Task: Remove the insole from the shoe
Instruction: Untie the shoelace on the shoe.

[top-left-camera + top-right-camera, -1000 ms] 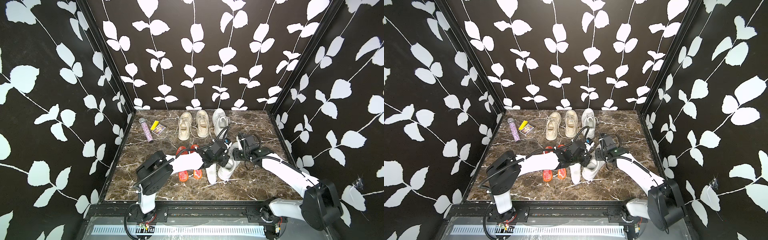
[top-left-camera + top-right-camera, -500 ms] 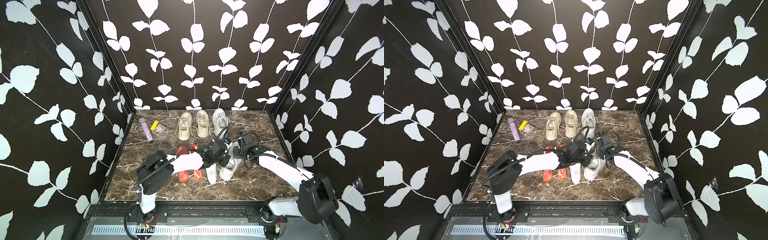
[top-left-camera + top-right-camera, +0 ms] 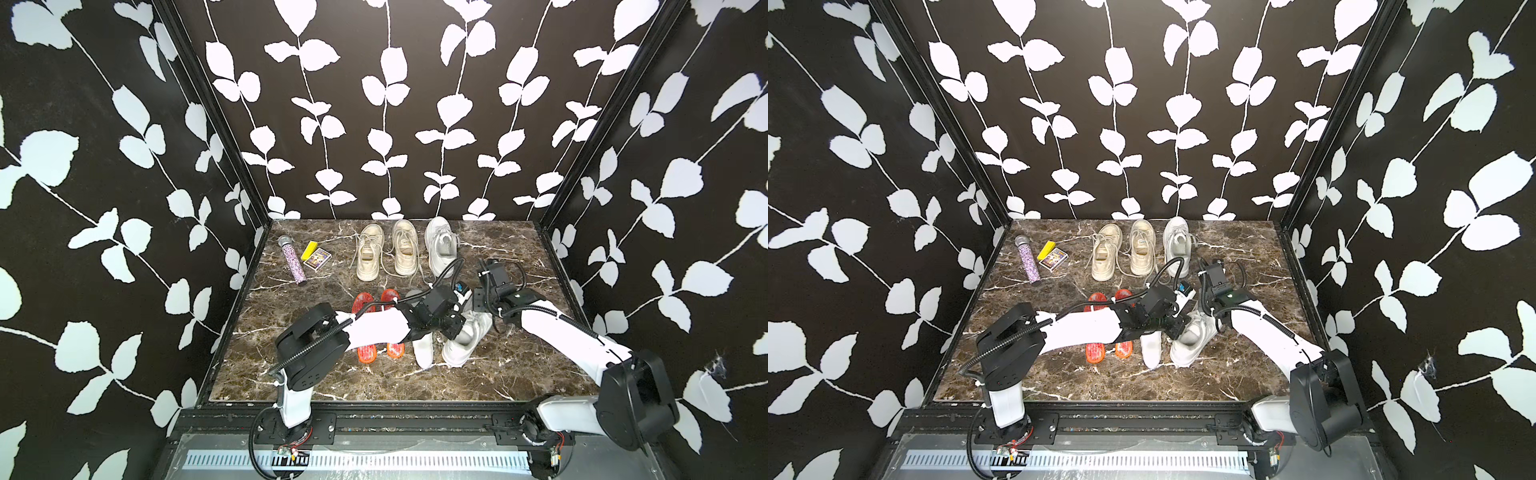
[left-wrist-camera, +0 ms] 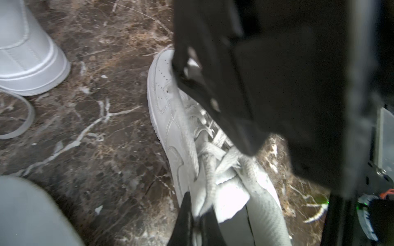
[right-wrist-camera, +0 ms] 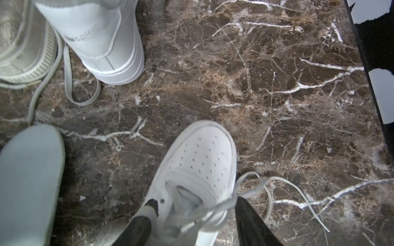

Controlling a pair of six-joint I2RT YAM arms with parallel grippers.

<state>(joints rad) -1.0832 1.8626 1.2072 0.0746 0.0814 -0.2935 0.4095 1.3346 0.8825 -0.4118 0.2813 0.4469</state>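
Note:
A white sneaker (image 3: 465, 338) (image 3: 1192, 338) lies on the marble table (image 3: 519, 365), toe toward the back. My left gripper (image 4: 197, 221) (image 3: 455, 322) is shut on the sneaker's lace edge beside the tongue (image 4: 230, 200). My right gripper (image 5: 194, 225) (image 3: 478, 305) is open, with its black fingers (image 5: 251, 223) either side of the sneaker's (image 5: 198, 161) forepart and a lace draped across. A flat white insole (image 3: 422, 351) (image 3: 1150, 351) (image 5: 27, 181) lies on the table just left of the sneaker. The sneaker's inside is hidden.
Red sandals (image 3: 376, 328) lie left of the insole, partly under my left arm. At the back stand a beige sneaker pair (image 3: 386, 253) and another white sneaker (image 3: 441, 245) (image 5: 102, 42). A glitter bottle (image 3: 293, 259) and small boxes (image 3: 316, 257) sit back left. Walls enclose three sides.
My right gripper's jaws have spread wider around the sneaker's front. The left gripper keeps its hold, and the sneaker has shifted a little to the right, while the insole has stayed put.

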